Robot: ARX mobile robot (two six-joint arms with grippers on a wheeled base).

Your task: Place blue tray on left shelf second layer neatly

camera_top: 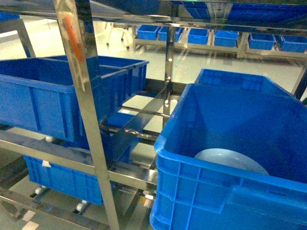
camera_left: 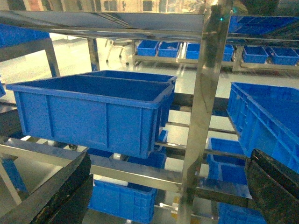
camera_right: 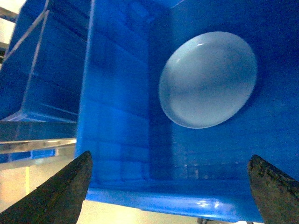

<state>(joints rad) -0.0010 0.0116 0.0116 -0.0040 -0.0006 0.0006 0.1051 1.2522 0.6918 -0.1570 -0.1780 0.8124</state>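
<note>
1. Your right gripper (camera_right: pixel 169 186) is spread wide: in the right wrist view its two dark fingertips (camera_right: pixel 65 189) sit at the bottom corners, about seven and five o'clock, with nothing between them and nothing touched.
2. That claw hangs above the near wall of a deep blue crate (camera_right: pixel 117 116), looking down into it.
3. The blue tray (camera_right: pixel 208 79) lies flat on the crate's floor, at about one o'clock from the centre of that view, close to the wall on the view's right.
4. In the head view you see only part of the tray (camera_top: pixel 228 159), peeking over the near rim of the same crate (camera_top: pixel 201 191) at about five o'clock.
5. Your left gripper (camera_left: pixel 168 191) is also wide open and holds nothing; its fingers (camera_left: pixel 51 196) frame the lower corners of the left wrist view.
6. It faces the steel rack, with a shiny upright (camera_left: pixel 203 112) near the middle of that view.
7. On the left shelf second layer (camera_top: pixel 45 150) a blue crate (camera_top: pixel 53 96) stands at about nine o'clock in the head view, with a second crate apparently just behind it, though the upright hides the join.
8. More blue crates (camera_top: pixel 62 179) sit on the tier below.
</note>
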